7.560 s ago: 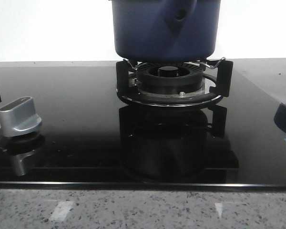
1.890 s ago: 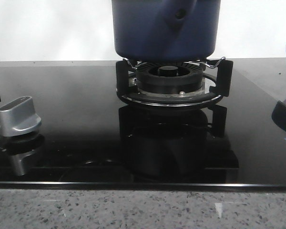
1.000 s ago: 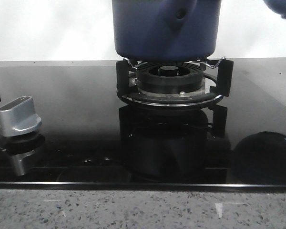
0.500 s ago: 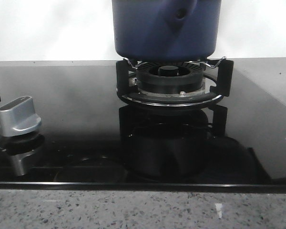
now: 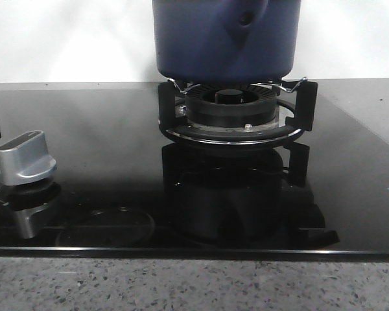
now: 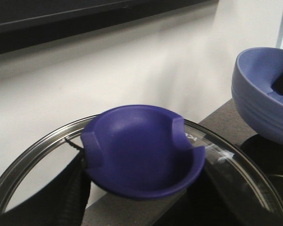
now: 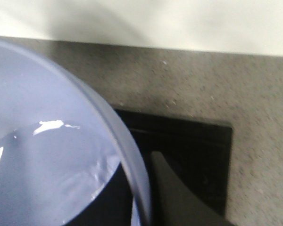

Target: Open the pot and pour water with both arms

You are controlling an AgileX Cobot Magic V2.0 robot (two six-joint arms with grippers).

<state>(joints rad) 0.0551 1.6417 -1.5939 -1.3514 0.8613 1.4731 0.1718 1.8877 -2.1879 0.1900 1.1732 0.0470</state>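
While the front view is showing neither arm, we are seeing the pot (image 5: 225, 40) sitting on the burner stand (image 5: 232, 115), a silver knob (image 5: 26, 157) well to one side. In the left wrist view, our left fingers (image 6: 70, 188) are clamping the glass lid (image 6: 236, 169) by its blue knob (image 6: 141, 150), a blue bowl (image 6: 262, 94) beyond them. In the right wrist view, one right finger (image 7: 174, 197) is lying just outside the water-filled bowl's rim; we cannot tell its grip.
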